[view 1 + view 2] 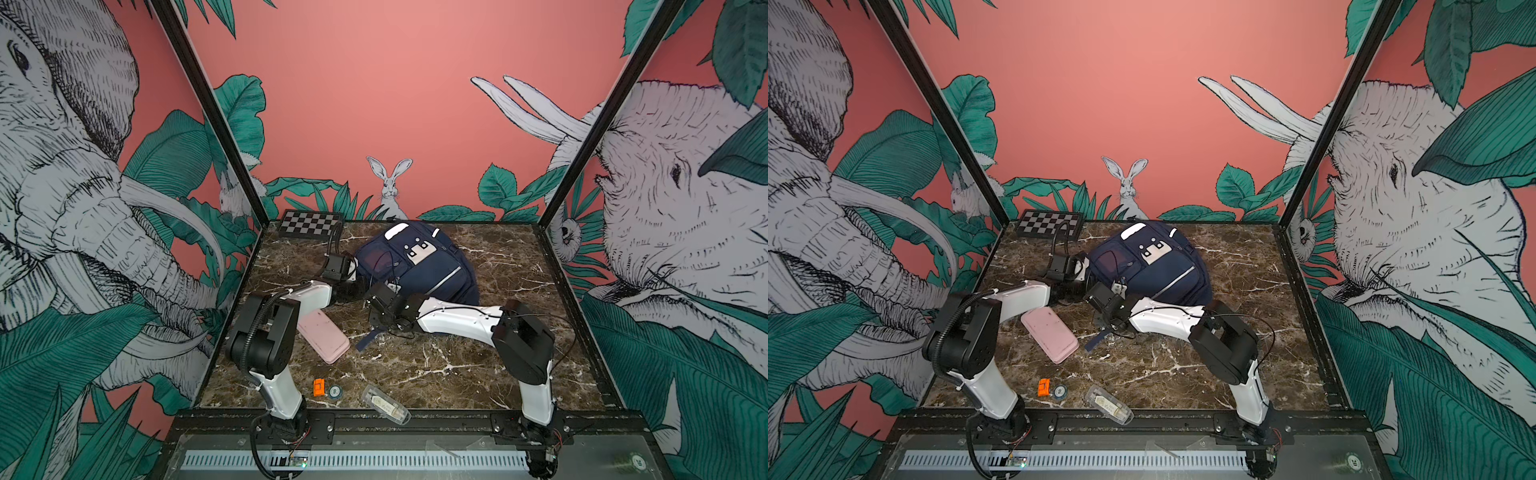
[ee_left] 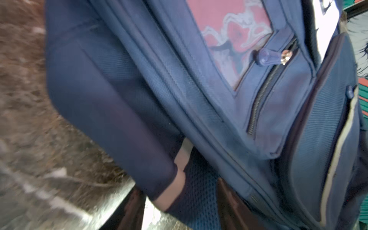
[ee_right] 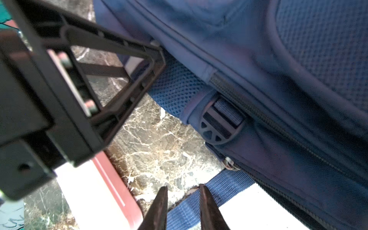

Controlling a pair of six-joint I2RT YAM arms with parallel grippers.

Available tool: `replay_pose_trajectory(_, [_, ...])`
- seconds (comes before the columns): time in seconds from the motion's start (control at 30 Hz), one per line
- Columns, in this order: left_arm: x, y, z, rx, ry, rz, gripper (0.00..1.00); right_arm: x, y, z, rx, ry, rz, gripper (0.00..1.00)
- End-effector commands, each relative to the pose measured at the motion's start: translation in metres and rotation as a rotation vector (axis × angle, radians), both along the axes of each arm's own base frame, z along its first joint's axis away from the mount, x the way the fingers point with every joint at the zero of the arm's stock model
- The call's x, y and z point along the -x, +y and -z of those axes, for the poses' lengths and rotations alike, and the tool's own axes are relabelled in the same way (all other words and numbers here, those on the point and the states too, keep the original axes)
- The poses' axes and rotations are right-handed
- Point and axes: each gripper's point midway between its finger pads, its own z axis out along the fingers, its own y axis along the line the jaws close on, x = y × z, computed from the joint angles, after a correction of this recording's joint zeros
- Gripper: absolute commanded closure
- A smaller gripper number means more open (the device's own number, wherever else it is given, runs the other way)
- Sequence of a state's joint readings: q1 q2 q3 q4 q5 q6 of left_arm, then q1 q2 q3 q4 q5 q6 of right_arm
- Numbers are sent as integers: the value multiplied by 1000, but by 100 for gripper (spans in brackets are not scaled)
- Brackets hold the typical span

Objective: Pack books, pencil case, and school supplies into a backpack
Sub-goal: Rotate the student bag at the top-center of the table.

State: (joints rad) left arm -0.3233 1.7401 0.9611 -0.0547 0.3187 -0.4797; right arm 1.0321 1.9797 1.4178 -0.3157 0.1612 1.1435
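The navy backpack [image 1: 419, 266] [image 1: 1154, 266] lies on the marble table toward the back. My left gripper [image 1: 359, 284] [image 2: 179, 199] is at its left side. Its brown fingers [image 2: 135, 207] stand apart, with a dark navy shoulder strap and the backpack's blue mesh padding [image 2: 199, 191] between them. My right gripper [image 1: 380, 328] [image 3: 182, 189] hovers open at the backpack's near corner, over a blue webbing strap [image 3: 183, 213] that lies on the table. The pink pencil case [image 1: 324, 336] [image 3: 95, 189] lies beside both arms.
A small orange item [image 1: 318, 387], a round disc [image 1: 335, 391] and a clear packet [image 1: 384, 403] sit near the front edge. A chessboard [image 1: 309, 224] leans at the back left corner. Printed walls close the table on three sides.
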Motion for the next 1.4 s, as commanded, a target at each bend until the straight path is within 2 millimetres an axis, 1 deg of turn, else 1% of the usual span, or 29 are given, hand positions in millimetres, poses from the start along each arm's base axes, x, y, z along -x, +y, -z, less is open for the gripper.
replay_pose_trajectory(0.0, [-8,-9,-9,67,-13,4,48,2,-11,12,33,29,37,71])
replay_pose_trajectory(0.03, [-9,-11,-8,79,-11,5,50,3,-13,15,43,36,40,71])
replay_pose_trajectory(0.07, [-9,-13,-6,93,-8,9,55,5,-16,20,53,42,42,70])
replay_pose_trajectory(0.1, [-10,-15,-6,107,-9,11,61,5,-18,23,61,47,45,70])
replay_pose_trajectory(0.17, [-10,-20,-7,137,-15,16,78,6,-25,31,76,58,56,69])
replay_pose_trajectory(0.2, [-10,-22,-7,147,-15,20,84,7,-27,32,77,60,58,69])
replay_pose_trajectory(0.27, [-9,-24,-10,156,-21,27,97,9,-31,34,85,65,60,68])
replay_pose_trajectory(0.3, [-7,-26,-12,155,-25,36,100,9,-35,34,90,65,63,68])
replay_pose_trajectory(0.33, [-5,-29,-15,153,-28,46,100,8,-39,32,95,57,71,68])
replay_pose_trajectory(0.37, [-2,-32,-19,152,-34,54,100,11,-50,38,117,64,81,67])
replay_pose_trajectory(0.5, [12,-46,-28,149,-49,85,100,5,-83,40,149,59,130,67])
replay_pose_trajectory(0.6, [25,-53,-30,149,-51,89,100,1,-114,35,198,30,156,67])
replay_pose_trajectory(0.7, [37,-55,-31,152,-52,76,100,-7,-151,28,248,5,194,66])
replay_pose_trajectory(0.77, [45,-56,-32,147,-58,73,100,-12,-178,24,284,-9,225,66])
replay_pose_trajectory(0.83, [51,-56,-33,133,-66,72,100,-21,-200,19,301,-25,242,67])
replay_pose_trajectory(0.87, [54,-60,-33,132,-67,80,100,-24,-210,18,315,-29,247,67])
replay_pose_trajectory(0.9, [57,-63,-34,134,-68,87,100,-30,-216,15,319,-38,243,67])
replay_pose_trajectory(0.97, [61,-76,-32,140,-61,112,100,-37,-220,10,353,-40,205,67])
replay_pose_trajectory(1.0, [62,-81,-31,141,-57,123,100,-40,-220,6,376,-49,178,67])
replay_pose_trajectory(1.1, [64,-103,-26,148,-48,160,100,-32,-213,4,408,-34,96,67])
replay_pose_trajectory(1.17, [64,-112,-22,154,-39,169,100,-16,-209,6,444,-32,54,67])
replay_pose_trajectory(1.23, [62,-117,-19,165,-33,168,100,0,-204,8,471,-40,19,67])
replay_pose_trajectory(1.27, [61,-118,-20,170,-33,168,100,8,-201,9,480,-44,5,67])
replay_pose_trajectory(1.37, [60,-122,-23,178,-39,176,100,24,-191,10,491,-68,-23,67])
